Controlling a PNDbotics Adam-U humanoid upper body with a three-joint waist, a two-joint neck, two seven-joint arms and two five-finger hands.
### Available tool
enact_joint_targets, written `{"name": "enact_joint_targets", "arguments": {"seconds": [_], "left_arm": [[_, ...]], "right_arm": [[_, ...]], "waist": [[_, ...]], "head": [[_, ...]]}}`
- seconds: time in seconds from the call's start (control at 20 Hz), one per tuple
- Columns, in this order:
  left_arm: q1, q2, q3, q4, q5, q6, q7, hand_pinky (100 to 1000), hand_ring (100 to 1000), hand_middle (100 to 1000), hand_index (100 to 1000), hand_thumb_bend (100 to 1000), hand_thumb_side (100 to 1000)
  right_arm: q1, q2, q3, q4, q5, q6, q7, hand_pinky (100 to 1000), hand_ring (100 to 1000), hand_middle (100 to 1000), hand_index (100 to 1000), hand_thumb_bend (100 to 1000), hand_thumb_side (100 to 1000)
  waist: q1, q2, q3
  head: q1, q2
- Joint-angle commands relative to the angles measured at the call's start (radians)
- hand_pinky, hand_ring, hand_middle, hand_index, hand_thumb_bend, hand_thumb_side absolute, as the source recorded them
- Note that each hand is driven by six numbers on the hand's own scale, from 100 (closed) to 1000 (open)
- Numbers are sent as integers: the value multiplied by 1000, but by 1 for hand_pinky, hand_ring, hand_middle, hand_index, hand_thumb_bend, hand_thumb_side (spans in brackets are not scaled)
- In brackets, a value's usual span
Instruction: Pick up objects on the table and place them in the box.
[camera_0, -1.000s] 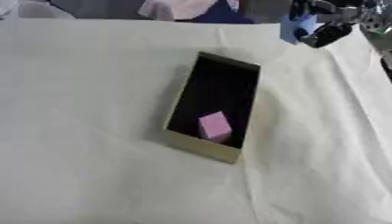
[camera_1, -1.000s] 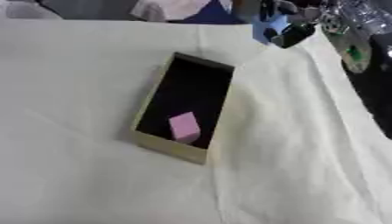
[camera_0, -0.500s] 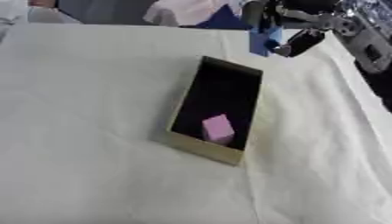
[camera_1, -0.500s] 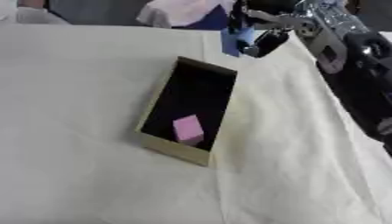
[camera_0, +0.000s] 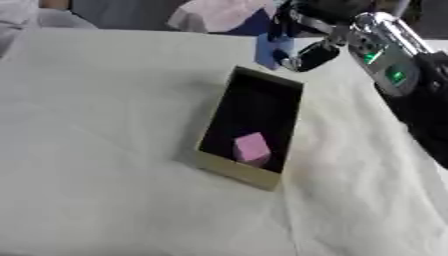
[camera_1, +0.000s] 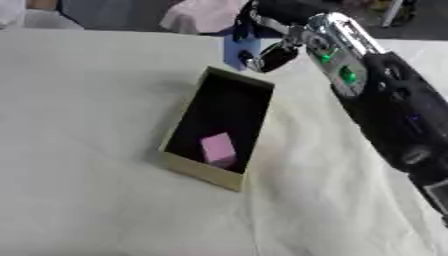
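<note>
One open cardboard box (camera_0: 229, 169) sits on the cloth-covered counter (camera_0: 96, 125), with one pink block (camera_0: 252, 148) inside. The right robot hand (camera_0: 302, 47) grips a blue block (camera_0: 265, 50) just beyond the box's far end.

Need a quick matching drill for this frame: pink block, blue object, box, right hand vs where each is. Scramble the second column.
Things:
1. pink block
2. blue object
3. box
4. right hand

Places:
A. on the white cloth, mid-table
B. inside the box, near end
C. beyond the box's far end, curled round something
D. held in the hand, beyond the box's far end

Pairs: 1-B, 2-D, 3-A, 4-C
</note>
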Motion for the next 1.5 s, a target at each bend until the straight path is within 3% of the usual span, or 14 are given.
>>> {"name": "enact_joint_targets", "arguments": {"seconds": [0.05,0.4,0.75,1.0,1.05,1.1,1.15,1.25,1.5], "left_arm": [[-6,18,2,-20,0,0,-5,703,747,749,881,265,706],[-5,19,1,-20,-3,1,-5,702,746,749,880,259,709],[-5,16,4,-20,-4,0,-2,701,746,749,879,260,710],[-9,17,4,-20,-5,-2,-1,700,746,749,879,258,709],[-10,17,3,-20,-5,-2,-2,700,745,749,879,257,710],[-10,17,3,-20,-5,-2,-2,700,745,749,879,257,710],[-11,17,3,-20,-5,-2,-2,700,745,749,879,258,709],[-13,16,2,-20,-5,-2,-2,700,745,749,879,259,709],[-17,15,3,-20,-5,-3,-1,700,745,749,879,261,703]], "right_arm": [[-14,2,6,-17,11,48,-2,544,544,430,408,100,100],[-1,1,25,-15,-62,124,24,557,551,367,343,100,100],[18,-21,29,-8,-152,179,31,501,526,348,330,100,100],[18,-24,40,19,-225,213,90,620,597,425,398,100,207],[17,-24,41,21,-235,217,101,664,621,449,459,100,294],[16,-24,41,22,-243,221,112,680,632,465,505,100,320],[15,-23,42,22,-246,223,122,711,673,525,655,100,390],[14,-22,43,23,-245,217,144,745,717,619,772,100,480],[6,-9,42,33,-242,164,216,788,772,725,858,100,531]], "waist": [[2,-13,2],[1,-5,5],[0,5,4],[0,10,4],[0,11,4],[0,13,4],[0,14,5],[-1,16,5],[-1,18,7]], "head": [[-8,5],[-21,5],[-24,5],[-25,5],[-26,5],[-27,5],[-27,5],[-29,5],[-32,5]]}}
